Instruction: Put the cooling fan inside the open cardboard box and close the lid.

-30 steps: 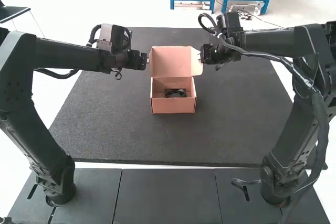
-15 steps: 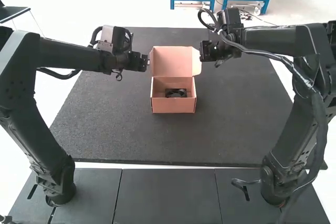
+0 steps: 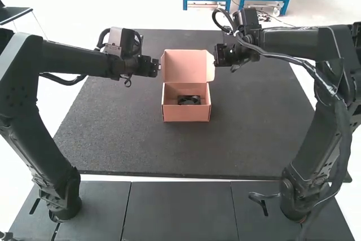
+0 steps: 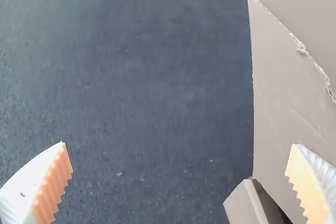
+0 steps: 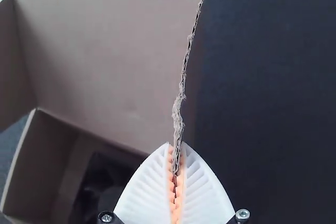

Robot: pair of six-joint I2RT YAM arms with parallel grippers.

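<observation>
Right gripper [image 3: 218, 58], upper centre-right of the frame, pinches the raised lid [image 3: 185, 66] by its side flap. Left gripper [image 3: 157, 67] gapes at the lid's left edge. Cooling fan [image 3: 189, 100] lies inside the cardboard box [image 3: 186, 112].

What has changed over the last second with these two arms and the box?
The right gripper, pinching the right edge of the lid, closed and shifted slightly to the left. The left gripper, open, stayed by the lid's left edge. The cardboard box and the cooling fan inside it stayed put.
</observation>
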